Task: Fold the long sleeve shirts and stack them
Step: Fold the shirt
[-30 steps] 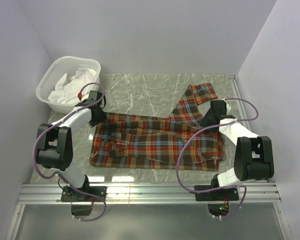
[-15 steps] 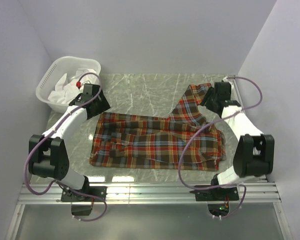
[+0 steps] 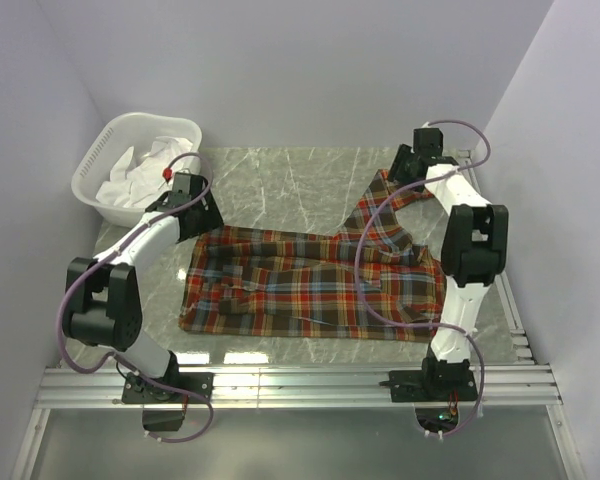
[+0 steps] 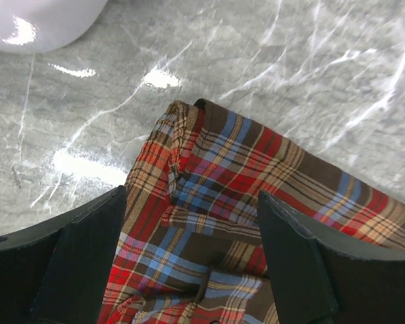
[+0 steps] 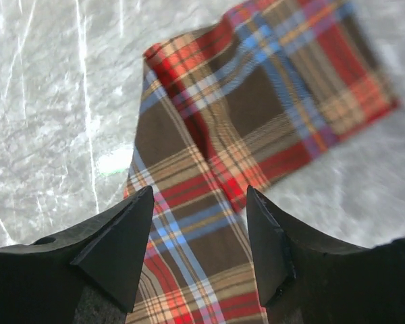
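Note:
One plaid long sleeve shirt (image 3: 310, 285) lies spread flat on the marble table, with one sleeve (image 3: 388, 205) running up toward the back right. My left gripper (image 3: 194, 212) hovers over the shirt's back left corner (image 4: 189, 155). In the left wrist view this gripper (image 4: 189, 270) is open, with only fabric showing below the gap. My right gripper (image 3: 405, 170) is stretched far back over the sleeve's cuff end (image 5: 270, 81). In the right wrist view it (image 5: 199, 250) is open above the sleeve and holds nothing.
A white laundry basket (image 3: 100, 160) with white cloth inside stands at the back left, close to the left arm; its wall (image 4: 40, 20) shows in the left wrist view. Bare marble (image 3: 280, 180) lies behind the shirt. Purple walls close in on three sides.
Both grippers have let go of the shirt's back edge and opened. The right arm has swung far back to the sleeve's end. The left gripper shifted slightly near the back left corner.

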You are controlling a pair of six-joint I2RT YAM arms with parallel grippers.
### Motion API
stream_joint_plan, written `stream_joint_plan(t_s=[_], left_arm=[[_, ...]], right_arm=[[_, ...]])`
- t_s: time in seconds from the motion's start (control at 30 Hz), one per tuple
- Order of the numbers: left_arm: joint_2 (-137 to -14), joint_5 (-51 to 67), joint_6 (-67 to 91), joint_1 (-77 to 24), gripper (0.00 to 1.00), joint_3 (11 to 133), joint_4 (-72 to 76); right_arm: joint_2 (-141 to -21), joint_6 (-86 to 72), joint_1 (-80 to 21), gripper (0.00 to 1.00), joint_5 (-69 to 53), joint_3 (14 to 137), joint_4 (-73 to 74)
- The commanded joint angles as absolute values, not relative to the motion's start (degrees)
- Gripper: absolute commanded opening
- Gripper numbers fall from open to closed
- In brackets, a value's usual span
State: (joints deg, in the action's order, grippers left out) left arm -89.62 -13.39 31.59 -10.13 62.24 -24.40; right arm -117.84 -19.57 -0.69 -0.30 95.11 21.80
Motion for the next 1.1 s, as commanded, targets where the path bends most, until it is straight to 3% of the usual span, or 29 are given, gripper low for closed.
stream_joint_plan(t_s=[0.0,0.47,0.87,1.07], left_arm=[[-89.91,-13.18,30.32,-10.55,0.84,63.19,-22.85],[-91.14,-13.97,29.8,-12.66,0.83,63.02,-23.2],[-91.67,-14.59,29.62,-13.36,0.82,63.28,-23.91],[-91.41,-15.21,29.53,-13.71,0.82,63.02,-23.99]], right_arm=[[-121.81,-18.19,-0.7,0.64,-6.67,101.42,24.43],[-132.71,-18.11,-1.14,0.63,-11.42,111.88,29.0],[-136.84,-16.43,-1.23,0.4,-20.57,116.71,32.25],[-132.73,-18.19,-1.23,0.46,-11.01,112.08,29.54]])
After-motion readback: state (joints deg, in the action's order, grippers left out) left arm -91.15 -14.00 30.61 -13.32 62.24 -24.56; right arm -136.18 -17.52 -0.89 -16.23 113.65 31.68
